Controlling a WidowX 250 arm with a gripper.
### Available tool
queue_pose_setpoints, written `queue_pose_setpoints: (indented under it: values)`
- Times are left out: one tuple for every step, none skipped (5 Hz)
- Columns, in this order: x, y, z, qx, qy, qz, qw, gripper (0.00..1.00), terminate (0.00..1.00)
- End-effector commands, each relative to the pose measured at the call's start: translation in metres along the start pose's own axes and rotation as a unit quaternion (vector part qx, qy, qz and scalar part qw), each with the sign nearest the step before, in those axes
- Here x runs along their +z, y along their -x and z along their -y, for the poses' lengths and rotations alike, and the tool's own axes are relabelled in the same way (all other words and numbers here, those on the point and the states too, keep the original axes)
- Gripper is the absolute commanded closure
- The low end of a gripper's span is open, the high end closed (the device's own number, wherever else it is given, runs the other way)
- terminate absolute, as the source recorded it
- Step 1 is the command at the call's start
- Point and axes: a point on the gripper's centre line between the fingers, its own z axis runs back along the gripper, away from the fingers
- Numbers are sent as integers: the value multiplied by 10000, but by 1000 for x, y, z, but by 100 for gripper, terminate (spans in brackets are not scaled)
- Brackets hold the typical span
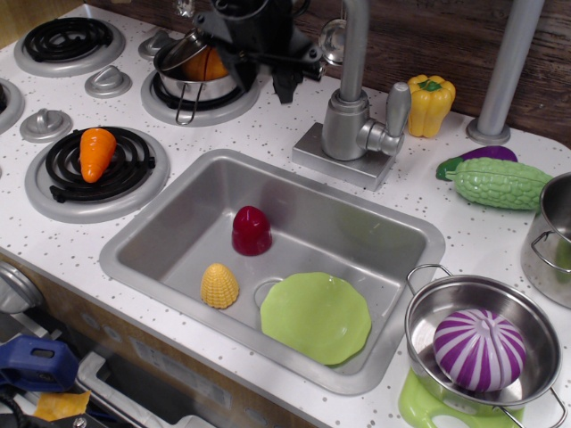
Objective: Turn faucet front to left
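The silver-grey faucet stands on its square base plate behind the sink. Its neck rises out of the top of the frame, and the curved spout end is out of view. The lever handle sticks out on the right side. My black gripper hangs at the top of the frame, left of the faucet neck and above the counter. Its fingers are apart and hold nothing. It does not touch the faucet.
The sink holds a red piece, a yellow corn piece and a green plate. A pot is on the burner behind the gripper. A yellow pepper, a grey pole and a pot with a purple onion are to the right.
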Motion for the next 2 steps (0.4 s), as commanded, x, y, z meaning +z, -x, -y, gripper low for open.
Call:
queue_pose_setpoints:
  values:
    - [4,-25,-22,-241,-146,289,9992,100,0]
    - [-3,-36,-33,-375,-151,366,9985,100,0]
